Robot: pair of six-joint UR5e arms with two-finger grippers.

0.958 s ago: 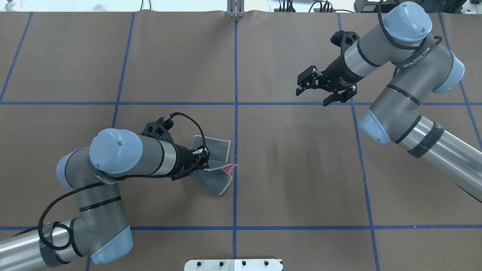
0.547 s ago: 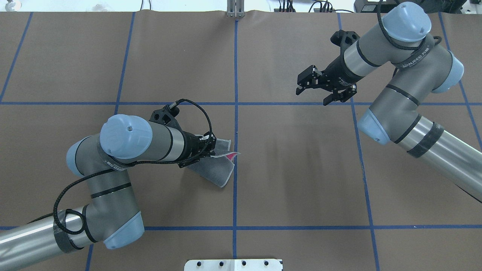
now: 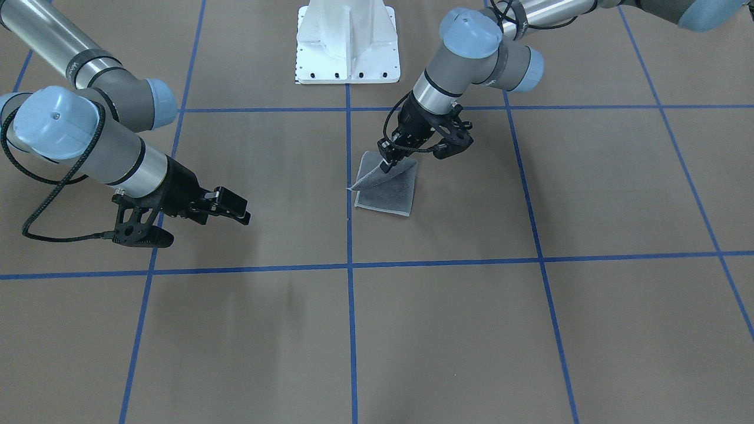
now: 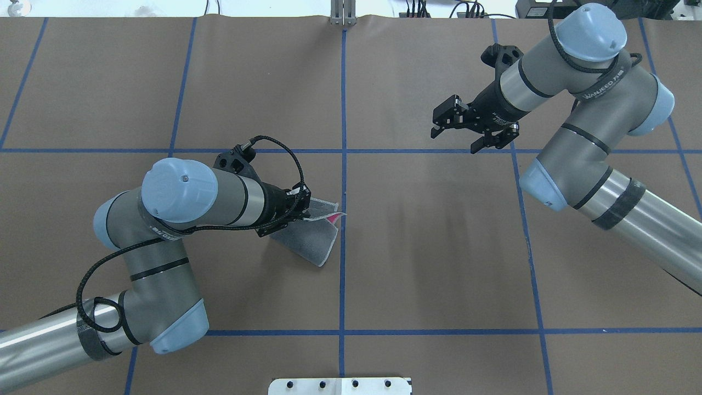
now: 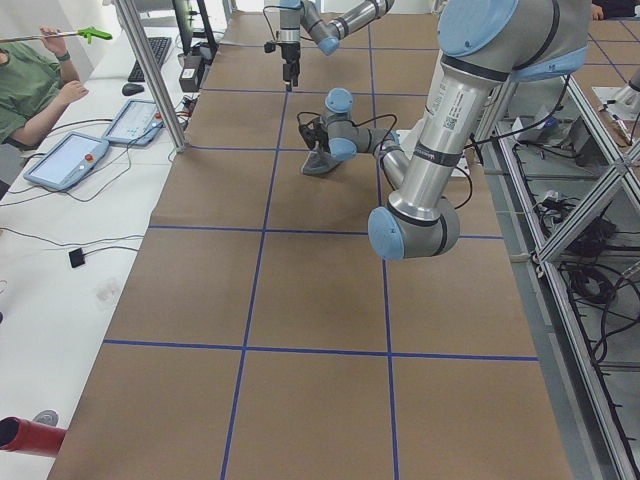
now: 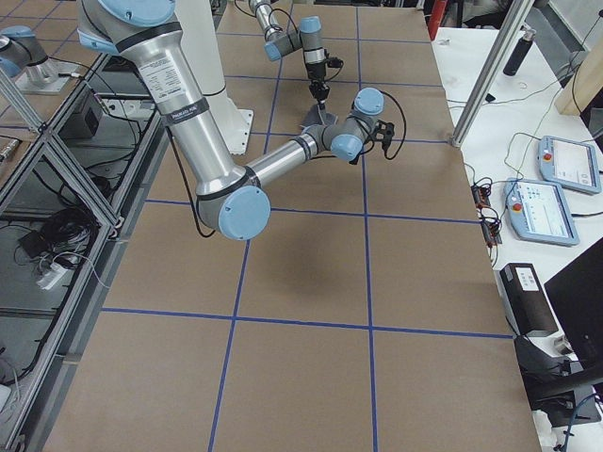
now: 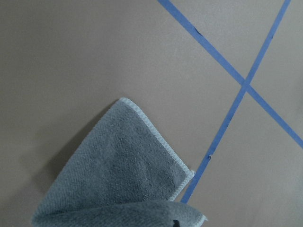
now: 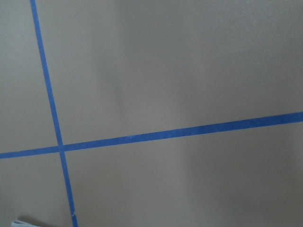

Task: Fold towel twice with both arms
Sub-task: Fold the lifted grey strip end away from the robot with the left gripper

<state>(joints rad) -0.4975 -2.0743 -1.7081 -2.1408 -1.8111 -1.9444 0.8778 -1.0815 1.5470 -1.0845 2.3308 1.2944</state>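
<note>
Overhead exterior view puts the white metal pedestal base (image 4: pixel 340 385) nearest, at the near edge of the brown paper-covered tabletop (image 4: pixel 439 247), which is crossed by blue tape lines (image 4: pixel 343 296).

A little farther in, on the left, the left arm (image 4: pixel 181 192), a silver tube with light blue joint caps and a looping black cable, reaches to the right. Its black two-finger left claw (image 4: pixel 303 210) is clamped on one corner of the towel (image 4: pixel 315 244), a small square terry cloth. The towel sits just left of the central tape line, dark grey face up, with its light grey stitched border showing. The pinched corner is lifted off the paper and curls over, so a sliver of the bright pink face (image 4: pixel 332 218) shows just beside the claw. The rest of the cloth lies flat on the tabletop. The left wrist-mounted view shows one flat grey corner (image 7: pixel 128 156) reaching almost to a tape line.

Farthest away, on the right, the right arm (image 4: pixel 576 71) holds the black right claw (image 4: pixel 454 140) above bare paper, well apart from the towel. Its fingers are spread apart and grip nothing.
</note>
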